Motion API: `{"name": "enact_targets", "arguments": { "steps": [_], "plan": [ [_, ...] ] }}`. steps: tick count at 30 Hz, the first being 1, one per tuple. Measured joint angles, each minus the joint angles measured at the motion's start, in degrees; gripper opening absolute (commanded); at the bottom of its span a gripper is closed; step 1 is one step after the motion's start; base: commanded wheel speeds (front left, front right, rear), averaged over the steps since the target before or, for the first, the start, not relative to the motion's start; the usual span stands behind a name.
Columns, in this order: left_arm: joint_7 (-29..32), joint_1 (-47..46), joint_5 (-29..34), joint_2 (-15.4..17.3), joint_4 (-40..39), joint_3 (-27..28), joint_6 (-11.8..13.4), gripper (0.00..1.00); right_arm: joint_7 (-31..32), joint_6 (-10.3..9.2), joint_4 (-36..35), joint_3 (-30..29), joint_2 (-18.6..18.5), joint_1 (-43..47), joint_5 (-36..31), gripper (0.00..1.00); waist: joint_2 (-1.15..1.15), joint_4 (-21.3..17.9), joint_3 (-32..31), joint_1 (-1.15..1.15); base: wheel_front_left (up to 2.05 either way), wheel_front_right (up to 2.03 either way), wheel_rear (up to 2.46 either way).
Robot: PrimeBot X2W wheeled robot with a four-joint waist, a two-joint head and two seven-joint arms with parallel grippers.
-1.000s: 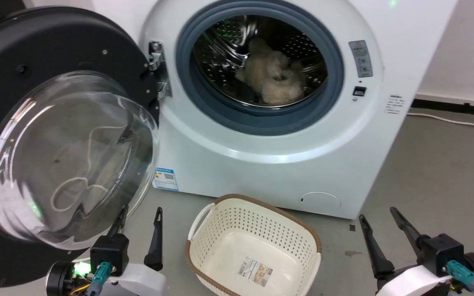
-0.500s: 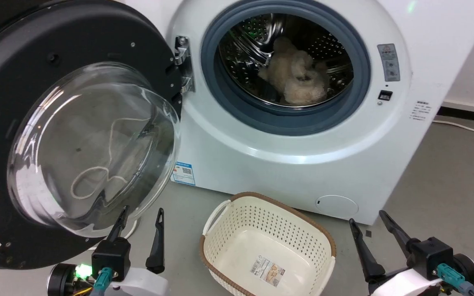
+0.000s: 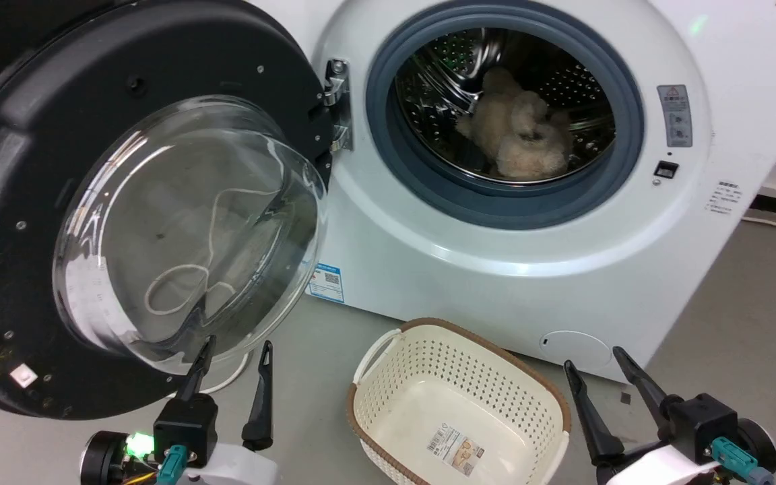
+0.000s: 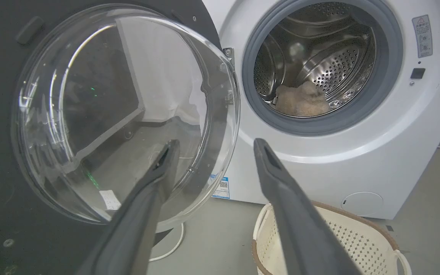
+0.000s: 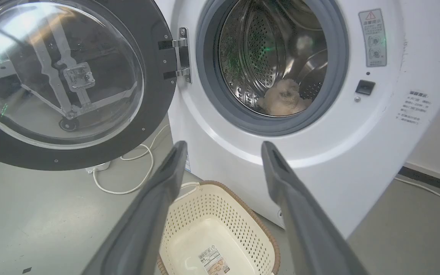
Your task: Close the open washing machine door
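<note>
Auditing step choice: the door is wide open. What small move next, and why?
Probably lift the left pincer to the black rim of the washing machine door: the pincer is open, empty, just below the glass bowl, and nearest it.

- Washing machine door at frame left, hinged beside the drum, upper right.
- Fluffy item, perhaps a toy, lies in the drum.
- Basket at bottom centre, before the washing machine.

Bright, even light, sharp focus; white glare streaks the washing machine door, wrist-view edges bend
</note>
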Motion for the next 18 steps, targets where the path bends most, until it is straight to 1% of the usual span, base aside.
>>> {"name": "enact_targets", "arguments": {
  "steps": [18],
  "plan": [
    [-2.44, 0.55, -0.42, 0.74, 0.09, -1.72, 1.0, 1.0, -2.46, 0.0, 1.11, 0.99, 0.0, 0.23, 1.0, 1.0, 0.0, 4.55, -0.33, 0.01, 0.0, 0.0, 0.0]
  ]
}}
